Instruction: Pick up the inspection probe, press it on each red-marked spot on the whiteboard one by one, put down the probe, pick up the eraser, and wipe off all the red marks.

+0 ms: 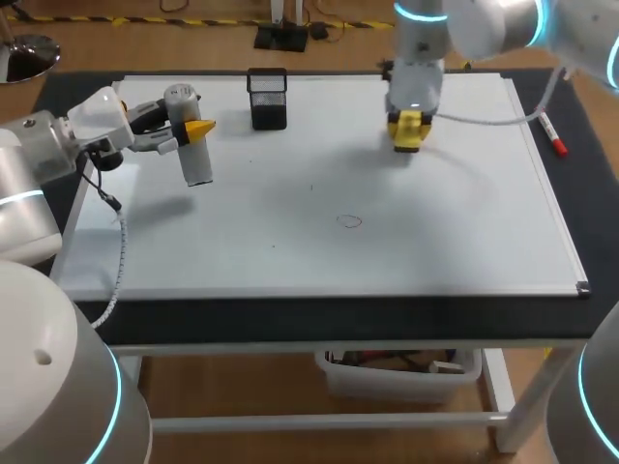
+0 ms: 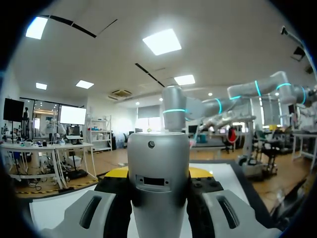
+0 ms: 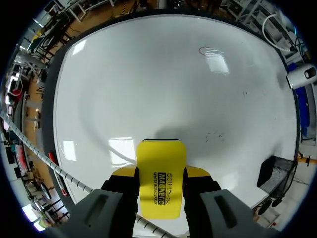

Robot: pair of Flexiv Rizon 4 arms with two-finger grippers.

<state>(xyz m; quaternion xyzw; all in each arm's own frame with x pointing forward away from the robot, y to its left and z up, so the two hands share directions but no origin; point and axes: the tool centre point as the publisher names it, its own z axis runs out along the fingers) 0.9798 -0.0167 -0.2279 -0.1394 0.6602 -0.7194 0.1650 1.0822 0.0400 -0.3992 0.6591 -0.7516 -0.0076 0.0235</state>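
Yellow eraser (image 3: 160,181) pinched in the right claw (image 1: 407,135), at the whiteboard's (image 1: 455,242) far side; the red mark (image 1: 349,221) lies well apart, toward the near edge. Wiping calls for a flat pad and overlapping strokes. Left claw (image 1: 193,133) grips the probe (image 1: 197,162) over the whiteboard's left part.

The right hand (image 3: 161,174) clamps the yellow eraser (image 3: 161,161), with the whiteboard (image 3: 148,84) beneath; one red mark (image 3: 208,51) lies well ahead.
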